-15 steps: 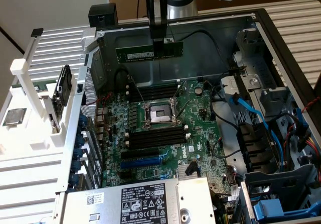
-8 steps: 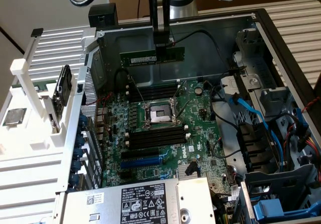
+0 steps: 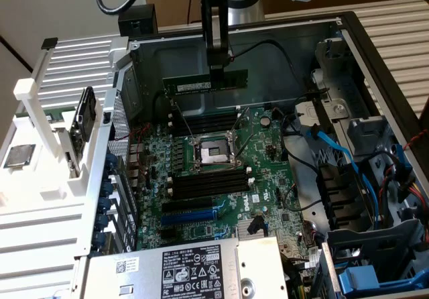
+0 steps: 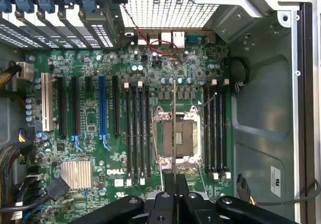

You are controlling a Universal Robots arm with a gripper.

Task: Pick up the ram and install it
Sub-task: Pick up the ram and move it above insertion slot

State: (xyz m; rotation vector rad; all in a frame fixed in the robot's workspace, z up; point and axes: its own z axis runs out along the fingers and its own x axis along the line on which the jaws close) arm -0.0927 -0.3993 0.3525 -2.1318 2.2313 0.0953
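Black fingers (image 3: 216, 52) pinch the thin, flat green ram (image 3: 189, 85).

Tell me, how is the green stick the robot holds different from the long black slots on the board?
The ram is green; the memory slots are black. The ram hangs in the air, gripped in the jaws; the memory slots sit fixed on the motherboard. The ram is one stick; the memory slots come in rows on both sides of the processor socket. Both are long and narrow, about equally long.

A workshop bench: opened computer case (image 3: 181, 54), bare motherboard (image 3: 271, 178), white parts rack (image 3: 74, 57), cardboard boxes (image 3: 174, 7).
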